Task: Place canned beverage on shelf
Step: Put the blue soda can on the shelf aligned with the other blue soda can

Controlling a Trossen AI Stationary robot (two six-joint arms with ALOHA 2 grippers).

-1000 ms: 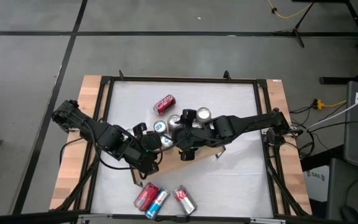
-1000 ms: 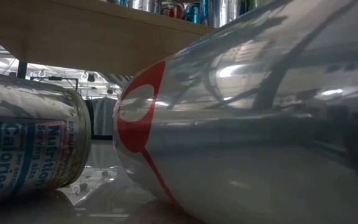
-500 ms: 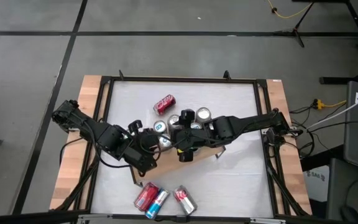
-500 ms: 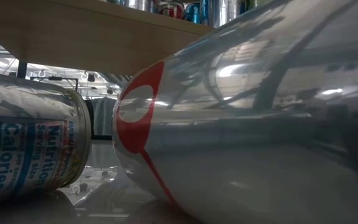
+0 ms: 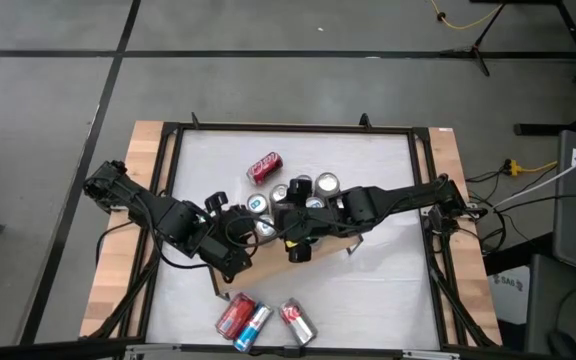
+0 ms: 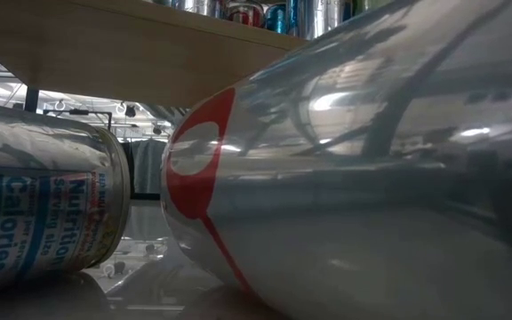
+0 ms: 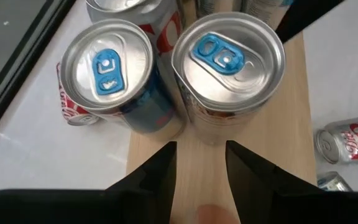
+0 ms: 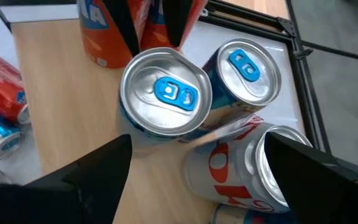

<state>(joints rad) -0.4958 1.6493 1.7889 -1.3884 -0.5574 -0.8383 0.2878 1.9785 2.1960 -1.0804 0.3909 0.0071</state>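
Observation:
The shelf (image 7: pixel 204 168), a light wooden board on black legs, crosses the table's middle (image 5: pixel 268 262). Several cans (image 5: pixel 303 190) stand upright on it. Two silver cans with blue tabs (image 7: pixel 107 68) (image 7: pixel 229 62) stand just ahead of my left gripper (image 7: pixel 201 149), which is partly closed, most likely on something. My right gripper (image 8: pixel 197 138) faces them from the other side, open wide. A silver can with red letters (image 8: pixel 229 174) stands by one of its fingers. An orange can (image 8: pixel 98 37) stands on the board behind my left gripper (image 8: pixel 154 28). My right gripper has one finger (image 8: pixel 316 180) in front of the top edge (image 8: pixel 272 162) of the silver can with red letters. I cannot tell whether that finger touches the can. Bare board shows between the can and the other finger (image 8: pixel 86 180).
A red can (image 5: pixel 263 167) lies on the white tabletop beyond the shelf. Three more cans (image 5: pixel 255 320) lie near the front edge, two of them filling the low view (image 6: pixel 43 204) (image 6: pixel 354 178). A black frame (image 5: pixel 168 200) rims the table.
My left gripper has moved a little sideways. The cans and the shelf stand as before.

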